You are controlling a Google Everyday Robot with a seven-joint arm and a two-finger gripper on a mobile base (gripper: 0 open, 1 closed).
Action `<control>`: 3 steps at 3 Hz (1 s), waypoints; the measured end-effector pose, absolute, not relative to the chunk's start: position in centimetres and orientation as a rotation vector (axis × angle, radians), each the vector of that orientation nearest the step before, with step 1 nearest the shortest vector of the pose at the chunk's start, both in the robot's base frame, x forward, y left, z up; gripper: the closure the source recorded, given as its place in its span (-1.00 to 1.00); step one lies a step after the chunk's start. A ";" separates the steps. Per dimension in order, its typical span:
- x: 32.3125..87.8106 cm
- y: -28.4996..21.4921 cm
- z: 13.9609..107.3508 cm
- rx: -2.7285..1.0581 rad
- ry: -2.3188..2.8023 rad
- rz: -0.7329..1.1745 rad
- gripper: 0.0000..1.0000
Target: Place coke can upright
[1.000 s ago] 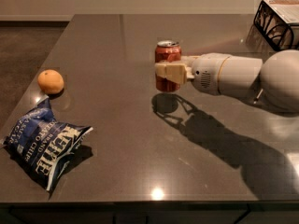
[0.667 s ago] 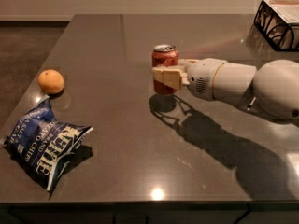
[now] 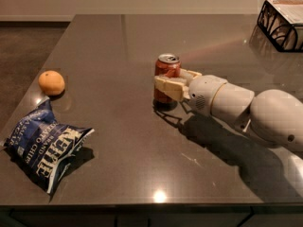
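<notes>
The coke can [image 3: 167, 66] is red with a silver top and stands upright near the middle of the dark table [image 3: 118, 141]. Its base is at the table surface, right on its own reflection. My gripper [image 3: 173, 82] reaches in from the right and is opening around the can's middle. One tan finger [image 3: 165, 85] crosses the can's front and the other lies behind its right side. The white arm [image 3: 246, 108] stretches off to the right edge of the view.
An orange fruit [image 3: 51, 82] lies at the left. A blue chip bag [image 3: 45, 145] lies at the front left. A black wire rack [image 3: 281, 25] stands at the back right corner. The table's front edge runs along the bottom.
My gripper has come down and slightly left with the can, from held above the table to its base at the surface.
</notes>
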State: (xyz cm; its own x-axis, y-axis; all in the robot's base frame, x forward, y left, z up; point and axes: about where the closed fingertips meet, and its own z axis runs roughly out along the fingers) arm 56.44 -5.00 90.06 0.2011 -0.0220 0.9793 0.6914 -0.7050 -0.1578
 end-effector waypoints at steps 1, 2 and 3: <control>56.5 -4.5 89.6 -1.831 -0.623 -1.603 0.16; 56.5 -4.3 89.6 -1.828 -0.618 -1.595 -0.28; 56.5 -4.1 89.7 -1.826 -0.613 -1.589 -0.76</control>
